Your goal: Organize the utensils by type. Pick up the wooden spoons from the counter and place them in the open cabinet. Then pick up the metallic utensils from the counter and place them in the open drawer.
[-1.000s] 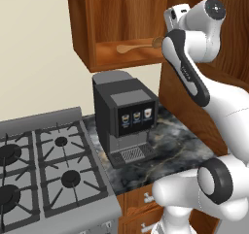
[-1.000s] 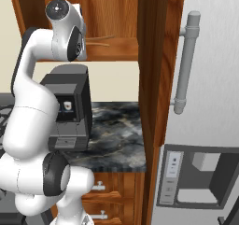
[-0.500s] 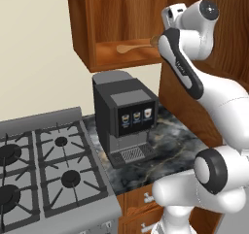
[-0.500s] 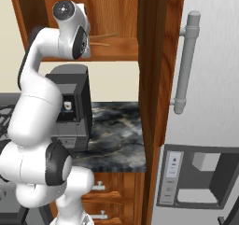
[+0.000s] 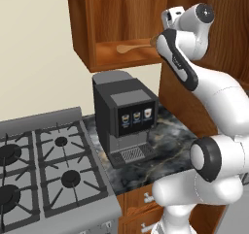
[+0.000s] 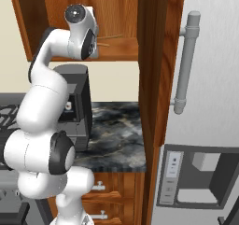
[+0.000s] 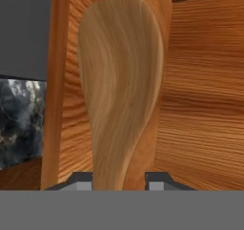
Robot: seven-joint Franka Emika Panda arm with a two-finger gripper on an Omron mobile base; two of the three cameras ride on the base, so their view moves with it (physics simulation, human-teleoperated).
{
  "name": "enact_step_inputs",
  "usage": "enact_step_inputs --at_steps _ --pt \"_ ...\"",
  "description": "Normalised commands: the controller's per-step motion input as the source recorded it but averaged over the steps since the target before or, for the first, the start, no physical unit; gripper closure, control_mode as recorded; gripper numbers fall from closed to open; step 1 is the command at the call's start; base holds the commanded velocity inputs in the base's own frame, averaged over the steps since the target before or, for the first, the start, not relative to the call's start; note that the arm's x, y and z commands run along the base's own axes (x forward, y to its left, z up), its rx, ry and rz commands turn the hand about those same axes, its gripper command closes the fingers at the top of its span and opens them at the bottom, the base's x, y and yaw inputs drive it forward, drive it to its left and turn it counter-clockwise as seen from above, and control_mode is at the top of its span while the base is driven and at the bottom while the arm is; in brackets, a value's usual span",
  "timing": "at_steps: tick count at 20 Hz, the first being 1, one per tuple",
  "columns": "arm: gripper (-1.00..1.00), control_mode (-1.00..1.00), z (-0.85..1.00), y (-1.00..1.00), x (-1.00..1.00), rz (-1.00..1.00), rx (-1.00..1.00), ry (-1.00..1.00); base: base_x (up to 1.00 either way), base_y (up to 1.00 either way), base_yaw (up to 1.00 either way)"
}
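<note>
The arm reaches up to the open cabinet [image 5: 121,29] above the coffee machine [image 5: 127,119]. In the hand view the end effector [image 7: 119,180] is clenched on a wooden spoon [image 7: 119,90]: the handle goes down between the two dark fingertips [image 7: 81,180], and the wide oval bowl stands in front of the camera, with the wooden walls of the cabinet close behind it and around it. At the left edge of this view a piece of the marble surface [image 7: 21,121] is seen far below.

The left base view shows another wooden spoon [image 5: 131,47] from the side: it lies about level on the cabinet shelf, bowl pointing left. The hand itself is hidden there behind the white wrist.

The right base view gives the fridge [image 6: 205,102] with its long grey handle at the right, and the marble surface [image 6: 116,130] beside the coffee machine [image 6: 77,107]. There a thin piece of a wooden spoon [image 6: 109,37] comes out from behind the wrist
</note>
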Motion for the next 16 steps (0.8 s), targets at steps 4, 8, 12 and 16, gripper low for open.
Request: enact_step_inputs --at_steps 4,8,12,16 --pt "1.0 -1.0 -0.03 -0.13 0.31 0.0 0.02 0.0 0.0 0.0 0.0" --pt "1.0 -1.0 -0.04 -0.09 0.29 0.0 0.02 0.0 0.0 0.0 0.0" --pt "1.0 -1.0 -0.04 -0.06 0.34 0.0 0.04 0.03 0.0 0.0 0.0" --pt "1.0 -1.0 -0.16 -0.01 0.15 0.01 0.03 0.05 0.0 0.0 0.0"
